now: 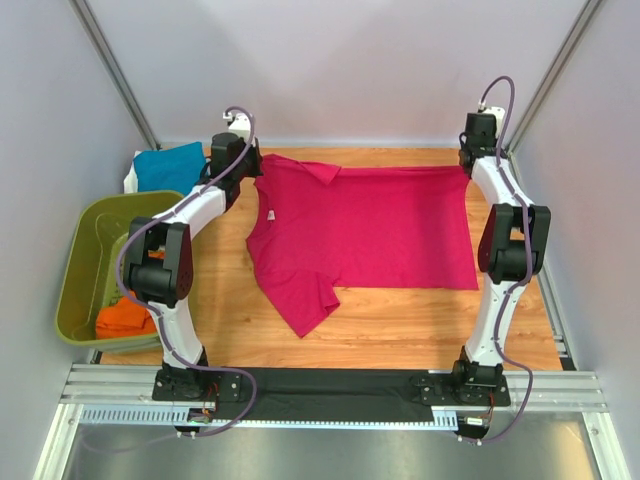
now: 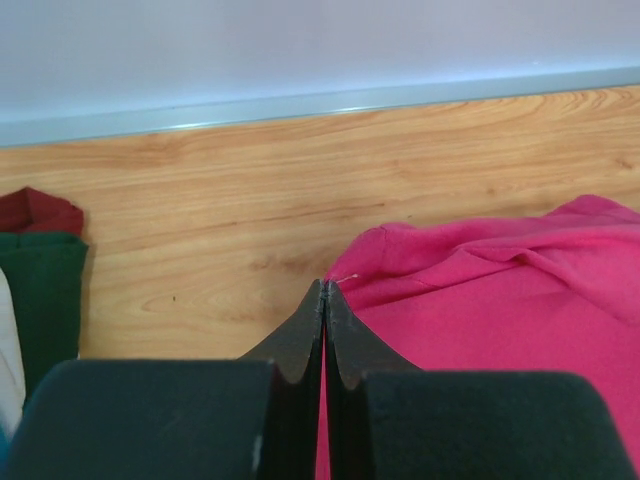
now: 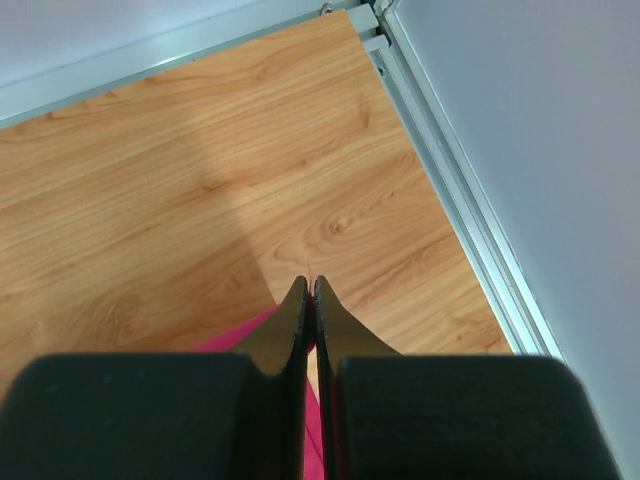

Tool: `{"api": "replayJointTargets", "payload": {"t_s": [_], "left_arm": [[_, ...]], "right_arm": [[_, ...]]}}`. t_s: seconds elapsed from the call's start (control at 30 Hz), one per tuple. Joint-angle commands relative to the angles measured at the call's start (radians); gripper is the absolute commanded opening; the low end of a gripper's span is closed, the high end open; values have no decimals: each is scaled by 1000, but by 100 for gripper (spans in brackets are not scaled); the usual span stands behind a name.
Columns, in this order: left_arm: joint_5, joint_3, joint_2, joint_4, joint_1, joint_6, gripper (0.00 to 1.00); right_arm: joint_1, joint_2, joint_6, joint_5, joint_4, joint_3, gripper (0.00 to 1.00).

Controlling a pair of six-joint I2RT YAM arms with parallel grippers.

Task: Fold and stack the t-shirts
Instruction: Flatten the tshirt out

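One magenta-pink cloth t-shirt [image 1: 370, 225], flat mid-frame on wooden worktop [image 1: 400, 320]: likely light, limp; best pinched at corners. Left end effector [image 2: 325, 288], right end effector [image 3: 309, 285]: jaws closed at upper corners, hold unclear.

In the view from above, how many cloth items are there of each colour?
Pink shirt: 1
Teal shirt: 1
Orange bundle, in the basket: 1
White cloth, only an edge: 1
Total: 4

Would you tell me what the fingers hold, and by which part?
The magenta t-shirt, by its far edge: left gripper at the collar-end corner, right gripper at the hem corner.
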Motion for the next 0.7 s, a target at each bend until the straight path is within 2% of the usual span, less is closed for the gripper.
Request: {"api": "replayJointTargets", "payload": {"t_s": [0.0, 0.4, 0.67], "left_arm": [[-13, -5, -12, 111, 13, 74, 0], [-11, -206, -115, 224, 15, 199, 0], [-21, -208, -112, 235, 33, 264, 0]], "right_arm": [[-20, -8, -11, 21, 67, 39, 0], [-23, -88, 22, 10, 108, -108, 0], [-35, -107, 22, 16, 121, -161, 0]]}}
